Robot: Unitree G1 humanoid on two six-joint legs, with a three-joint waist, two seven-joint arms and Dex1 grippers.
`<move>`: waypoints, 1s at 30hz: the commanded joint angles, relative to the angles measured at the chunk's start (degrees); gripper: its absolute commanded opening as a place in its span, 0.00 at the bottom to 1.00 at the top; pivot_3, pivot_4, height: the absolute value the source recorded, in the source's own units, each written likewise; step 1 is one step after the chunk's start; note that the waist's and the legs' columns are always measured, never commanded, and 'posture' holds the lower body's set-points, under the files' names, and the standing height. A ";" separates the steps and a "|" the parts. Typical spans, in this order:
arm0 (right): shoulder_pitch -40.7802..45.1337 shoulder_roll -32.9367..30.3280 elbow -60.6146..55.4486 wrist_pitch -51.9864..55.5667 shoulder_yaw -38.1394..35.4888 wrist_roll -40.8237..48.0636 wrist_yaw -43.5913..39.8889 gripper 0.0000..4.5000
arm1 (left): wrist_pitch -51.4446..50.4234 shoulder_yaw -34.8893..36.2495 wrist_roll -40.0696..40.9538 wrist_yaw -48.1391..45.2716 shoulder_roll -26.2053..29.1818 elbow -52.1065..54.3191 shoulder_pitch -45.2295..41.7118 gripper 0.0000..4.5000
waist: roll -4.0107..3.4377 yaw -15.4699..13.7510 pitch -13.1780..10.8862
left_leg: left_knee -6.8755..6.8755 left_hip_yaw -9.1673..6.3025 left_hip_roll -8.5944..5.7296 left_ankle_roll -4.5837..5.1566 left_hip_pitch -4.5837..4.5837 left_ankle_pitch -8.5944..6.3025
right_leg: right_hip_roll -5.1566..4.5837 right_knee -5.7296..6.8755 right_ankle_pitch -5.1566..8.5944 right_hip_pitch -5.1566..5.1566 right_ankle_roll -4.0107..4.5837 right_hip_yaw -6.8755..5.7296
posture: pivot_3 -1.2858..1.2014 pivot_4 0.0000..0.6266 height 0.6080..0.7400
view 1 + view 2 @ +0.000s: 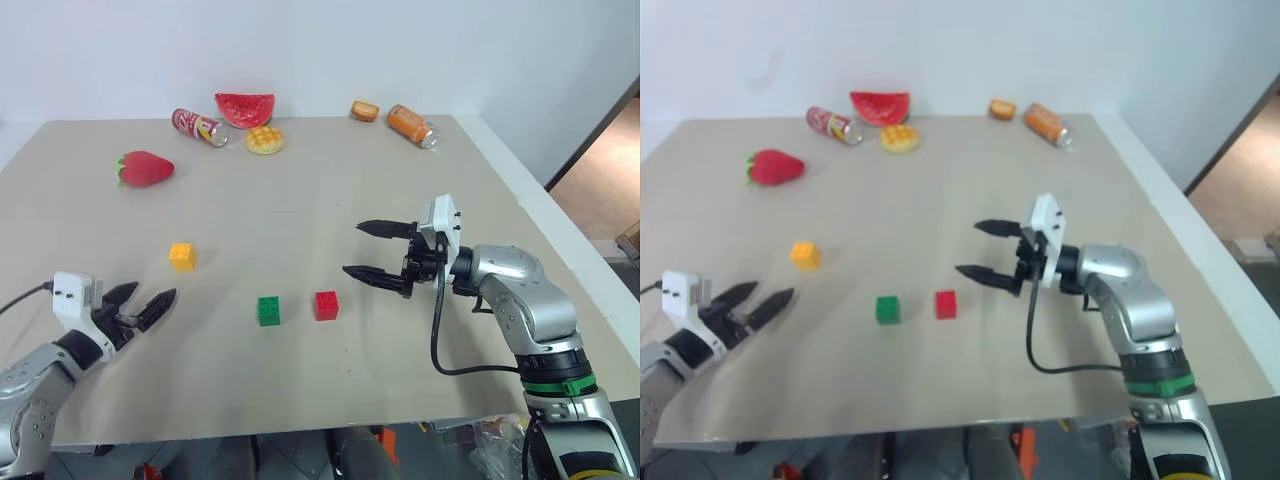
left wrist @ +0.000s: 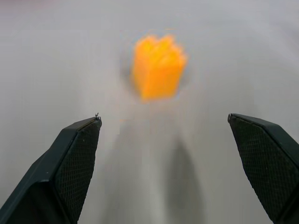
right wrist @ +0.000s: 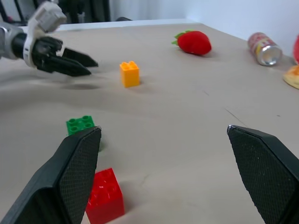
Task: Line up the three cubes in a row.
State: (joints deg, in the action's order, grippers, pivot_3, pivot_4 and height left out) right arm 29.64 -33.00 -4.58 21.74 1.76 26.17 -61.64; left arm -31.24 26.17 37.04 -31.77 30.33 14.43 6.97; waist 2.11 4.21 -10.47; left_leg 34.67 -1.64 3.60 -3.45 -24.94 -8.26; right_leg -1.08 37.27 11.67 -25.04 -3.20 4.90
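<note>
A red cube (image 1: 326, 305) and a green cube (image 1: 268, 310) sit side by side near the middle of the tan table (image 1: 300, 390), with a small gap between them. The orange-yellow cube (image 1: 182, 256) stands apart, further left and further back. My left gripper (image 1: 152, 296) is open low over the table's front left, pointing at the orange-yellow cube (image 2: 158, 67) from a short distance. My right gripper (image 1: 353, 249) is open and empty, hovering just right of the red cube (image 3: 105, 196) and pointing left.
Along the far edge lie a toy strawberry (image 1: 146, 168), a red can (image 1: 198, 126), a watermelon slice (image 1: 244, 108), a waffle bun (image 1: 264, 140), a small bread piece (image 1: 364, 110) and an orange can (image 1: 412, 125). The table's right edge runs behind my right arm.
</note>
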 commanded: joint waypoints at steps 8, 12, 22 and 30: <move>0.28 -0.73 -2.33 -0.15 -0.41 1.45 -2.21 1.00 | -2.40 -6.16 -4.88 9.94 -4.10 -0.04 -7.32 1.00 | 0.01 -0.11 0.01 | 0.00 -0.03 -0.02 0.01 0.15 0.01 | 0.02 0.01 -0.05 0.12 0.07 -0.02 | 0.52 0.24 1.00; -0.14 -0.88 -2.73 -0.29 -0.26 1.01 -2.09 1.00 | -2.86 -8.22 -8.62 13.74 -4.79 -6.02 -13.17 1.00 | 0.02 -0.08 0.02 | 0.02 -0.03 -0.04 0.01 0.21 0.02 | 0.03 0.00 -0.06 0.18 0.05 -0.01 | 0.52 0.24 1.00; -2.52 -1.46 -5.54 0.44 -1.12 1.52 -0.81 1.00 | 0.37 -10.70 -14.43 15.92 -5.83 -14.85 -18.33 1.00 | -0.11 -0.03 0.08 | -0.04 -0.06 -0.04 0.00 0.55 0.02 | 0.05 0.01 -0.11 0.52 0.07 0.00 | 0.52 0.24 1.00; -2.52 -1.47 -5.56 0.47 -0.87 1.40 0.01 1.00 | 3.13 -12.05 -17.76 16.28 -6.95 -21.85 -24.00 0.66 | -0.13 0.04 0.09 | -0.03 -0.33 -0.33 -0.19 0.84 -0.10 | -0.11 -0.19 -0.12 0.73 0.10 -0.06 | 0.52 0.24 1.00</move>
State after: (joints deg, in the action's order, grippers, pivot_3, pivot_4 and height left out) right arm 26.85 -34.02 -7.82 22.58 2.15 26.74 -61.87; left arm -28.27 14.40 20.01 -15.55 23.75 -5.67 -16.86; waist 1.98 4.25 -10.37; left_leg 34.64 -1.99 3.16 -3.64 -24.10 -8.36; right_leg -1.29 37.05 11.55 -24.31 -3.10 4.83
